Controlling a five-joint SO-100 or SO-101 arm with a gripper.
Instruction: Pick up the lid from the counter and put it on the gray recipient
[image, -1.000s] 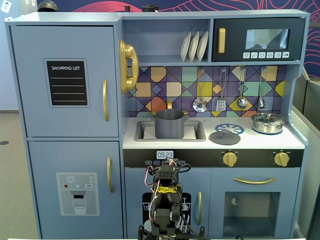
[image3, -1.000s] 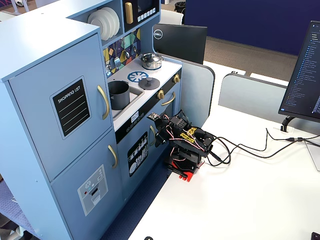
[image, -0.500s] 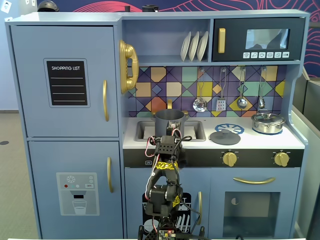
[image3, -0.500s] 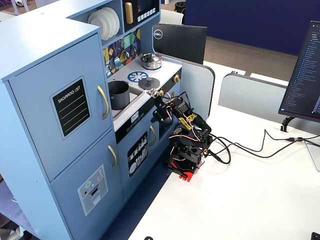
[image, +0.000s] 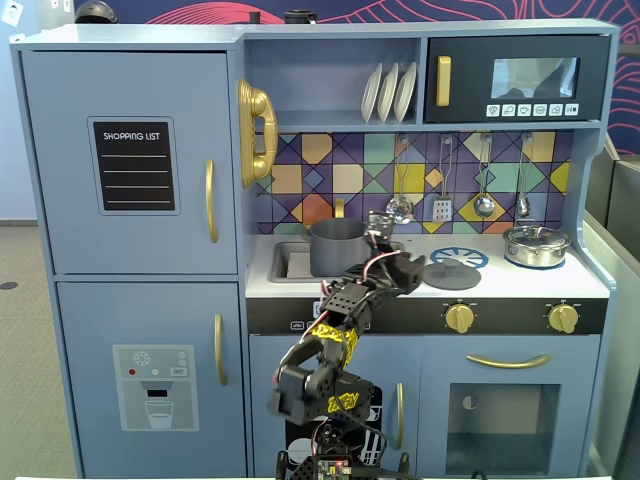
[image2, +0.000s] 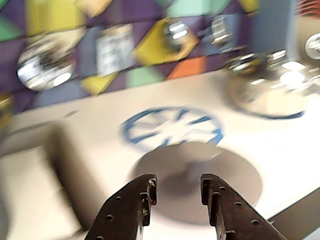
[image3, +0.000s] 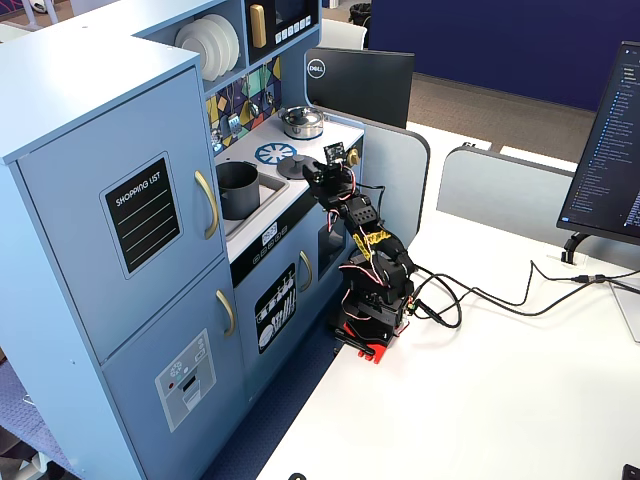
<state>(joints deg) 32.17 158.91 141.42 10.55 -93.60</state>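
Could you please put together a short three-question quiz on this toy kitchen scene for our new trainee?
1. True or false: the lid already sits on the gray pot.
2. Where does the gray pot stand? A) sink B) microwave C) burner
3. Is the gripper holding anything?

Key: 1. False; it lies on the counter. 2. A. 3. No, its fingers are apart and empty, near the lid.

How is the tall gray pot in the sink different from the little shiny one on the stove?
The gray pot is matte dark gray; the silver pot is shiny metal. The gray pot is taller and sits in the sink at the left in a fixed view, while the silver pot is shorter and stands on the counter at the far right. The gray pot is open; the silver pot wears a lid. Both are round toy pots standing upright.
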